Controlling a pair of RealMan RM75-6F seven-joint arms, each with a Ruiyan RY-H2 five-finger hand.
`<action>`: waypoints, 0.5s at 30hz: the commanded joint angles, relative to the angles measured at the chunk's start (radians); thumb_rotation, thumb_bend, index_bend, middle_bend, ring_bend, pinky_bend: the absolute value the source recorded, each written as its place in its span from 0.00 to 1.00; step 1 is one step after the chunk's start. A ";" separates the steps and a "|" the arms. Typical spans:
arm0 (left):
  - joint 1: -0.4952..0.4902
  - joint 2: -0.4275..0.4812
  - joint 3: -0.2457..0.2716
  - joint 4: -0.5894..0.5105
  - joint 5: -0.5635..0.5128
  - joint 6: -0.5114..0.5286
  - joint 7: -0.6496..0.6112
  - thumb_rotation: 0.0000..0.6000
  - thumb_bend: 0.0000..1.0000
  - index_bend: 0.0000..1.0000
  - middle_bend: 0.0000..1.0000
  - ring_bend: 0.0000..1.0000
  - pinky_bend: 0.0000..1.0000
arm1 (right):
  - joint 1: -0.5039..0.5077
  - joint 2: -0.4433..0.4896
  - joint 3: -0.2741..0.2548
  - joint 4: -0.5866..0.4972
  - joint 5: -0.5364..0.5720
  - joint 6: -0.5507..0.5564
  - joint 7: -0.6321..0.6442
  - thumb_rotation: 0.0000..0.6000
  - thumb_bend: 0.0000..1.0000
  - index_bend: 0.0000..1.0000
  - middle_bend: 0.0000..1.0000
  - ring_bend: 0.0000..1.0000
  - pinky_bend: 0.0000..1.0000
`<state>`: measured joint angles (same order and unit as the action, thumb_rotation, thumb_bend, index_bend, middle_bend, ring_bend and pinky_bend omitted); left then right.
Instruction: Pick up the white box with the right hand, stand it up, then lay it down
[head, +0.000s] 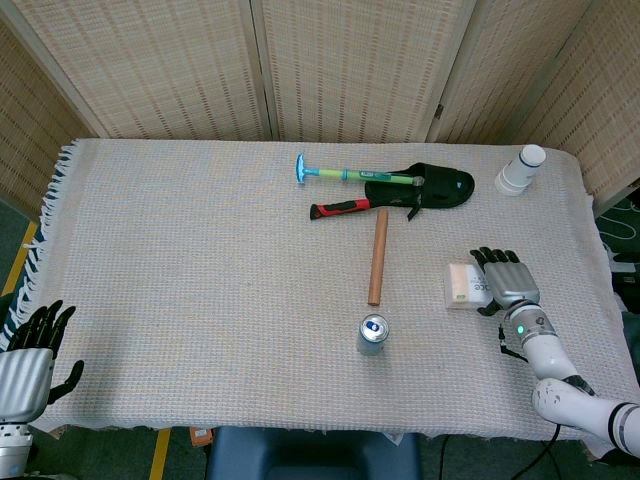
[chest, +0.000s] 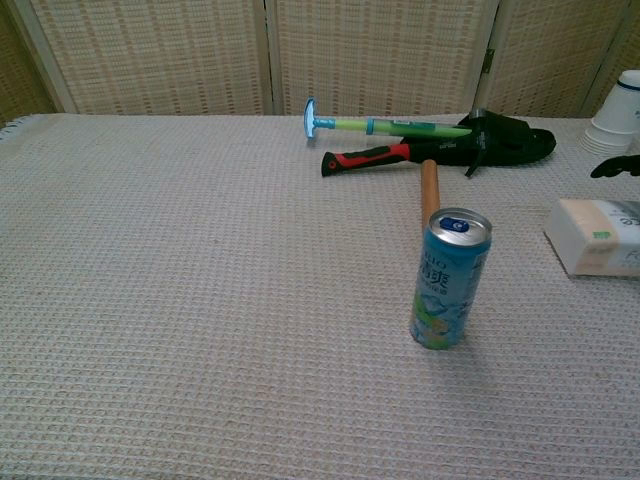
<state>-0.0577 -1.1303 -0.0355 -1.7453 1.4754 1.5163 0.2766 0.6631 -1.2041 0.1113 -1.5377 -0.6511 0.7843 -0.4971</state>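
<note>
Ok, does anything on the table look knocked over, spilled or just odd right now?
Nothing stands out. The can stands upright, the white box lies flat with the right hand over it, and the wooden stick, the tools and the cups lie tidy. The left hand waits off the table's near corner.

R hand (head: 505, 285) is covering the right part of the white box (head: 463, 284) in head view; can't tell if fingers are touching it. Chest view's right edge is cropping the box, showing only dark fingertips (chest: 615, 167). L hand (head: 28, 355) is getting cut off at the bottom-left corner.
</note>
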 joint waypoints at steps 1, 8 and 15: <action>-0.001 0.000 -0.001 0.000 -0.002 -0.002 -0.001 1.00 0.34 0.10 0.00 0.00 0.15 | 0.008 -0.005 -0.008 0.003 0.005 -0.006 0.004 1.00 0.14 0.00 0.01 0.00 0.00; -0.001 0.001 -0.001 0.001 -0.003 -0.003 -0.006 1.00 0.34 0.10 0.00 0.00 0.15 | 0.031 -0.023 -0.026 0.013 0.004 -0.020 0.017 1.00 0.14 0.02 0.06 0.00 0.00; 0.000 0.003 -0.001 0.001 0.000 0.000 -0.012 1.00 0.34 0.10 0.00 0.00 0.15 | 0.047 -0.040 -0.048 0.027 0.014 -0.023 0.021 1.00 0.14 0.05 0.09 0.00 0.00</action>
<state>-0.0581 -1.1277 -0.0361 -1.7443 1.4757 1.5160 0.2650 0.7096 -1.2434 0.0640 -1.5119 -0.6378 0.7612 -0.4769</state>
